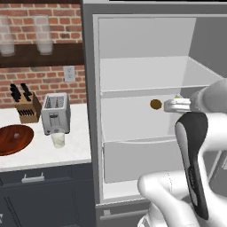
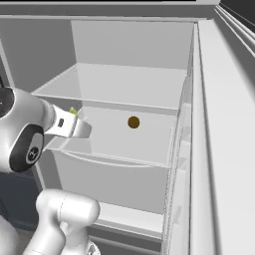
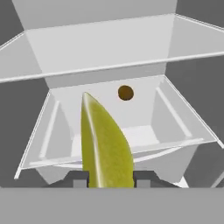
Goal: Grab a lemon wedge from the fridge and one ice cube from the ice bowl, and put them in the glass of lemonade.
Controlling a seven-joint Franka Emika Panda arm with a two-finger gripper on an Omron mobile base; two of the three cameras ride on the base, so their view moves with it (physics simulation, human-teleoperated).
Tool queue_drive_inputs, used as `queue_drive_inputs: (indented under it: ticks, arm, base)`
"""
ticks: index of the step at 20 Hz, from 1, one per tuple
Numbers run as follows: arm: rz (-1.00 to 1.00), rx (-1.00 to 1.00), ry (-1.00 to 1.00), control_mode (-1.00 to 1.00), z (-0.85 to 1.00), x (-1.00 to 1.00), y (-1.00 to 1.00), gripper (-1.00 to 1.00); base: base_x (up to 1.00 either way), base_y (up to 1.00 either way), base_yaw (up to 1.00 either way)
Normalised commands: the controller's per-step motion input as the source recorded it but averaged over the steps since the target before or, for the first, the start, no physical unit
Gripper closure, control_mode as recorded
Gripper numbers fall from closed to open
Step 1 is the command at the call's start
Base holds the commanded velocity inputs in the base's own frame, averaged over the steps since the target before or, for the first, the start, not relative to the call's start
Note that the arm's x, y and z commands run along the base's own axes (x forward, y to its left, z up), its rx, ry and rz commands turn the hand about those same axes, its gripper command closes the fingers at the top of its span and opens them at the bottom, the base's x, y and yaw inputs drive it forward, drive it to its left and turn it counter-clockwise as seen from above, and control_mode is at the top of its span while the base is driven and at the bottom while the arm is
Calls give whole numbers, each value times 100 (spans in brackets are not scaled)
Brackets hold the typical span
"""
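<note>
The lemon wedge [image 3: 105,144] stood upright between the two dark fingertips [image 3: 81,178] of the end effector [image 3: 109,179], which was closed narrowly on it; in the hand view its yellow-green body rose to a point from the bottom edge. In the left base view only a sliver of the wedge [image 1: 178,97] showed above the end effector [image 1: 170,105], and in the right base view a small green tip [image 2: 73,112] showed just above the end effector [image 2: 82,129].

The end effector was at the front of the open fridge [image 1: 91,111], level with the middle shelf [image 2: 124,144]. Farther back on that shelf lay a round brownish-olive item [image 2: 133,122], well apart from the wedge. Above it was another white shelf [image 1: 146,86], and below it a white drawer [image 1: 133,159]. In the right base view the fridge door [image 2: 219,149] stood open along the right side.

To the left of the fridge, on the white desk [image 1: 40,153], the glass of lemonade [image 1: 58,137] stood just in front of a silver toaster [image 1: 56,113]. The ice bowl [image 1: 13,138], reddish-brown, sat near the desk's left edge, with a wooden knife block [image 1: 25,106] behind it. Two tall frosted glasses [image 1: 42,35] stood on a dark shelf against the brick wall [image 1: 40,80], which carried a socket [image 1: 69,73].
</note>
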Motion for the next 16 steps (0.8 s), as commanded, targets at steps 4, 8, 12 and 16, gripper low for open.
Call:
queue_drive_inputs:
  ticks: [4, 8, 12, 16]
  arm:
    - [1, 0, 0, -100, 0, -62, 3, 100]
    - [0, 0, 0, -100, 0, -51, 2, 100]
    - [0, 0, 0, 100, 0, -16, 3, 100]
    - [0, 0, 0, 100, 0, 0, 0, 100]
  base:
    - [0, 0, 0]
    - [0, 0, 0]
    - [-54, 15, 0]
    - [-67, 46, 0]
